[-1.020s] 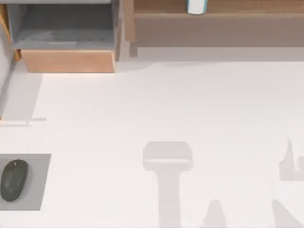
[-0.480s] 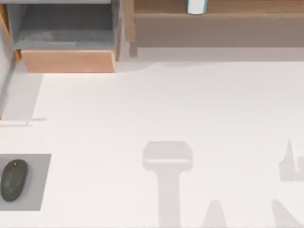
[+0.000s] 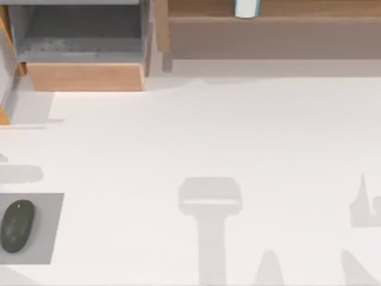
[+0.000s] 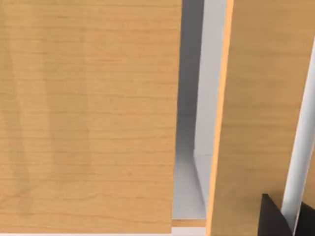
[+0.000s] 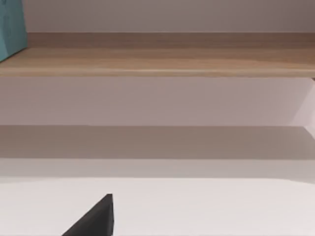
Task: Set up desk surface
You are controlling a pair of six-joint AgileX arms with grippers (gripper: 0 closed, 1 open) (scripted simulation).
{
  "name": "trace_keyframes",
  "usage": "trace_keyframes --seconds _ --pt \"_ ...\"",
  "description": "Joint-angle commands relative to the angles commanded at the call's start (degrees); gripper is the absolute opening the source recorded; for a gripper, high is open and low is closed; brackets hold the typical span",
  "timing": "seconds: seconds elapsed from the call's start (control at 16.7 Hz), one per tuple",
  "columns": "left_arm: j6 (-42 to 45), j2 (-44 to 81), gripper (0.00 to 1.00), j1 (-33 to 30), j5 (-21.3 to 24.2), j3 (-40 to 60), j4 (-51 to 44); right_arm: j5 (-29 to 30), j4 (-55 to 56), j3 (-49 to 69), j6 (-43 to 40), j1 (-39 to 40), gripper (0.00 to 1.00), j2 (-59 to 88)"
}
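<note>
Desk surface: white table spanning the top view; dark mouse on grey mat at left edge, wood box unit and shelf at the back. Left wrist view: wood panels close up. Right wrist view: shelf above table. Finger state: cannot tell.

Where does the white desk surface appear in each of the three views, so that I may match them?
Top view: the desk surface covers most of the picture, in front of the light-wood shelf.
Left wrist view: light-wood panels close up; whether the pale strip between them is the desk, I cannot tell.
Right wrist view: it lies in front of the shelf.
Shared landmark: the light-wood shelf.
</note>
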Motion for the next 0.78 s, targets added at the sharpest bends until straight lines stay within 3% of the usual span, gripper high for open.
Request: trace_keyframes --seconds 0.36,0.78 --pt "-0.1 0.4 0.0 -0.4 0.0 0.8 -0.6 0.0 0.0 0.0 0.0 0.0 1.0 0.0" --pt "-0.4 5.9 0.0 -4.6 -4.6 13.2 -7.4 0.0 0.0 0.0 0.0 0.0 1.0 0.0"
